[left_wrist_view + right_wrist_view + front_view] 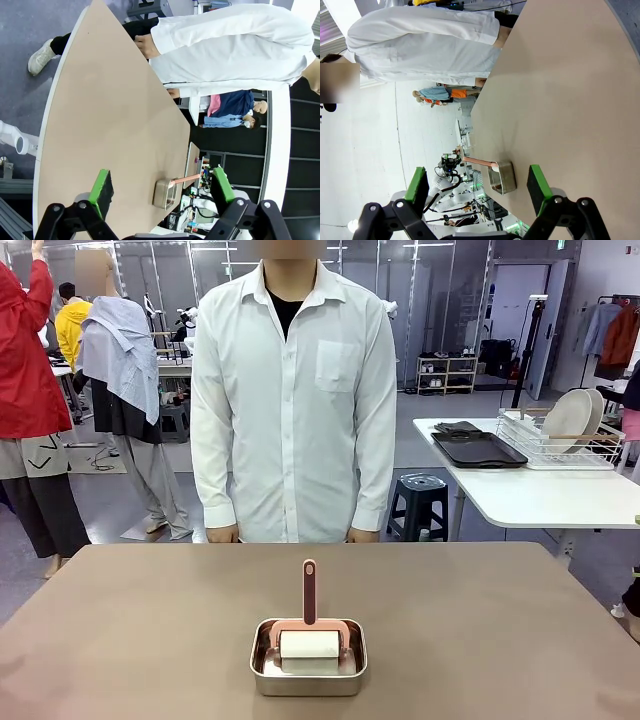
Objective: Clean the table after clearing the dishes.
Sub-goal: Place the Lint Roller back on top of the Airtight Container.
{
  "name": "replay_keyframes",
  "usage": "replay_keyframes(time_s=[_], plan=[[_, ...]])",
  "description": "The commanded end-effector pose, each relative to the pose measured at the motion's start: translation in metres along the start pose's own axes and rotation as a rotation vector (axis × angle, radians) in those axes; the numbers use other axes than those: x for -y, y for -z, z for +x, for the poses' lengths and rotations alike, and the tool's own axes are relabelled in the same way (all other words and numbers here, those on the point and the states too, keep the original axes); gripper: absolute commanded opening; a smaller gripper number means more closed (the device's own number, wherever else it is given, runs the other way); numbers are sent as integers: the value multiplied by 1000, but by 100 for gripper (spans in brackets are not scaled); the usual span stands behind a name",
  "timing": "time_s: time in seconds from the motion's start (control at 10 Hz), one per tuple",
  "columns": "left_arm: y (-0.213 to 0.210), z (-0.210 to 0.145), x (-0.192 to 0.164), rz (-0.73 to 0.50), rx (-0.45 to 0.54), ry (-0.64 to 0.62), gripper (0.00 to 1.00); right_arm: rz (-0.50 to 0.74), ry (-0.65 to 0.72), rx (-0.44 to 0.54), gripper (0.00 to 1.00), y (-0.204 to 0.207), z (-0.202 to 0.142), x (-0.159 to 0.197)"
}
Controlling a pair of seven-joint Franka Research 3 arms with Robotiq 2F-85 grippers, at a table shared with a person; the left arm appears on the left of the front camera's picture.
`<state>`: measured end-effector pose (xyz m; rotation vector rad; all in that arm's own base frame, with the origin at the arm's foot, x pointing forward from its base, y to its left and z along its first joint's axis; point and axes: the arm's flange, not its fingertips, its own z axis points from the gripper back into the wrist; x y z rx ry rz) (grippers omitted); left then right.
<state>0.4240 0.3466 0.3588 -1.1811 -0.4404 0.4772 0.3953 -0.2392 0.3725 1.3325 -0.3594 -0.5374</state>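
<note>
Right now both tools are wide open and hold nothing: the left tool (pixel 160 192) and the right tool (pixel 477 187). Beyond each tool lies the bare tabletop (pixel 140 630), with a steel pan (pixel 308 670) holding a pink roller (pixel 309 625). A person (pixel 295 390) stands past the far edge.

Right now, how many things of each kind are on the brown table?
Steel rectangular pan: 1
Pink-handled lint roller, resting in the pan: 1
Total on the table: 2
</note>
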Motion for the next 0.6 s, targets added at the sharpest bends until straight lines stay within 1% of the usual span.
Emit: replay_keyframes(time_s=[0.0,0.5], plan=[[-4,-1,2,2,4,5,100,0,-18,-10,100,-1,-3,-1],[-4,-1,2,2,4,5,100,0,-18,-10,100,-1,-3,-1]])
